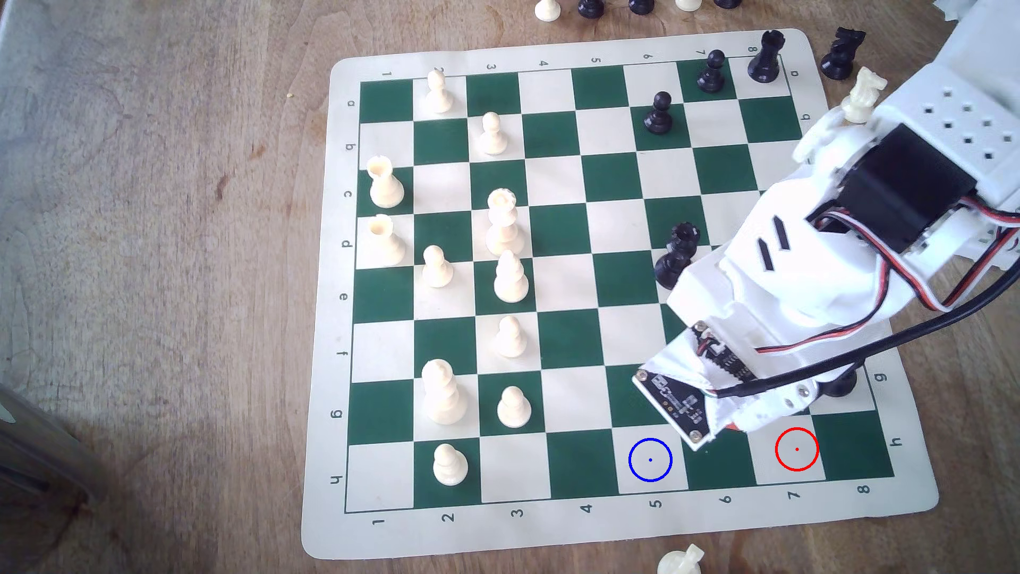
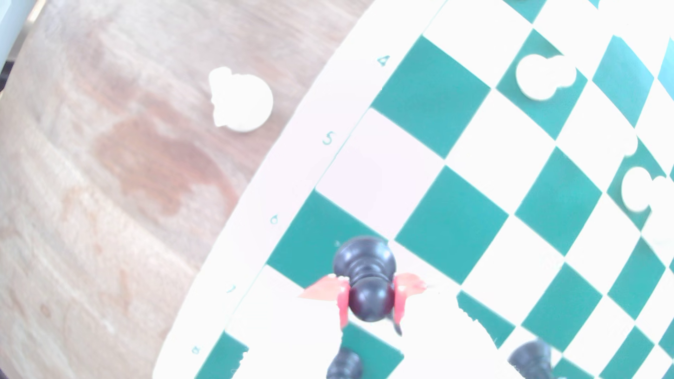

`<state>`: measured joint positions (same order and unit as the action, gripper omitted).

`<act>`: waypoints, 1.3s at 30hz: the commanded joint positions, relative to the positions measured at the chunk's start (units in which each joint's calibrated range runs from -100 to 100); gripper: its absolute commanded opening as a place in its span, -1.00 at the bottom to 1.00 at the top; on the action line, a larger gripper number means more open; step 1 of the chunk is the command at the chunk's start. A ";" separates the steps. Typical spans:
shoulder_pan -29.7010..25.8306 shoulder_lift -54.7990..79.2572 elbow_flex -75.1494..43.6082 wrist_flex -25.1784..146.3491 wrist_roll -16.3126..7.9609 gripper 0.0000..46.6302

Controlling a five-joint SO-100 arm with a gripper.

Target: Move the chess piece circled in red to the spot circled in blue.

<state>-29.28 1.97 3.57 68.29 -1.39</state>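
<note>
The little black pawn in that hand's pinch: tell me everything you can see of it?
The black pawn looks matte, likely plastic: a round ball head, a ridged collar and a flared round base. The hand is shut on it, red fingertips pressing either side of the head. Seen from above in the wrist view, it appears lifted above the board's near edge, around files 6 and 7, base hanging free.

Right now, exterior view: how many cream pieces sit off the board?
4. A top-edge piece, a second top-edge piece, a knight beside the arm, and another knight below the board. The arm may hide more.
</note>
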 commanded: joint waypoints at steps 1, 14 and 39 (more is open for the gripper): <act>1.31 2.45 -2.94 -3.91 0.10 -0.98; 2.02 12.46 -11.64 -5.63 -0.24 -0.98; 1.86 16.37 -14.99 -4.90 -0.20 -0.54</act>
<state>-28.17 20.15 -6.91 63.35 -1.68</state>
